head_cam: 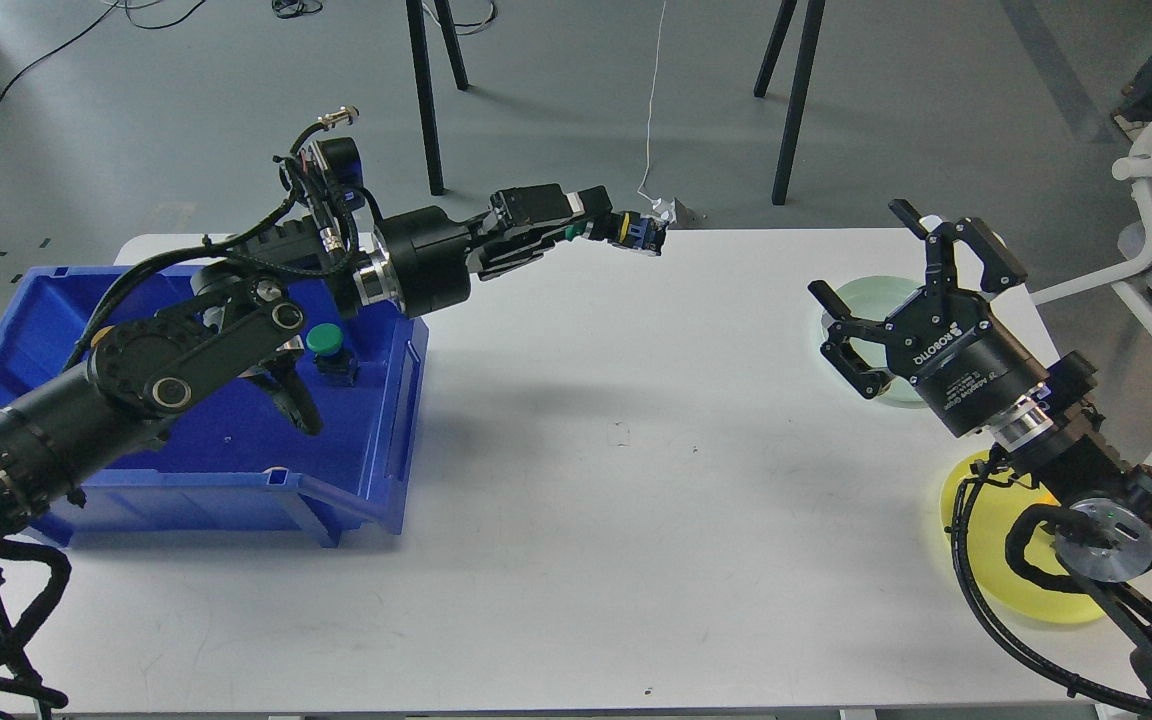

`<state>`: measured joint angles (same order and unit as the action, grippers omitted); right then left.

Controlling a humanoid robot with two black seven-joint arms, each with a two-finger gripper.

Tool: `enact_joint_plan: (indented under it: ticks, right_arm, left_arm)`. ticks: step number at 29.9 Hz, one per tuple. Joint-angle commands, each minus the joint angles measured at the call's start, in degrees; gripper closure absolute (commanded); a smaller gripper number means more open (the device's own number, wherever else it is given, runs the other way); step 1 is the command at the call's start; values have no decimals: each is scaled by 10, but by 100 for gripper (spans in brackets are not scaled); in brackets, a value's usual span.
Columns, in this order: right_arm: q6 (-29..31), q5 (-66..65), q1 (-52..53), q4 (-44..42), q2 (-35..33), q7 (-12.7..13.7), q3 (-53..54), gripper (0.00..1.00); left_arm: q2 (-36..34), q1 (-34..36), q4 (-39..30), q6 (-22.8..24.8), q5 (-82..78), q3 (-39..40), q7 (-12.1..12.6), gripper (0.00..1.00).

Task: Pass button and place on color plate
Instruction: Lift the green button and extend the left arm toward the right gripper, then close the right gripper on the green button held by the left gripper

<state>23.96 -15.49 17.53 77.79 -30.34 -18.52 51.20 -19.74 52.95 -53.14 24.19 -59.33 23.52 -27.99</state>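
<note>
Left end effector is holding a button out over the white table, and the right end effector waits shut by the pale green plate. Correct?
Not quite. The head view shows the right end effector open, fingers spread, by the pale green plate. The left end effector does hold a button over the table.

The table (576, 480) is plain white, and the bin (391, 420) on it is bright blue all over. A button (324, 341) inside the bin has a green cap on a dark base. One plate (871, 300) is pale green and the other plate (986, 540) yellow, both arms black, and the floor (576, 100) grey.
</note>
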Motion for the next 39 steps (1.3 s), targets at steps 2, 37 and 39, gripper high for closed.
enact_joint_plan:
  ticks: [2,37,39]
  right_arm:
    - [-1,6,54,-5,14,1,-63,6]
    - [40,94,137,-135,140,23,-139,8]
    - [40,95,145,-143,143,23,-143,8]
  left_arm:
    - [1,0,1,-1,0,-1,0,87]
    - [1,-1,-2,-13,-32,-4,0,86]
    - [1,-1,-2,-13,-32,-4,0,86]
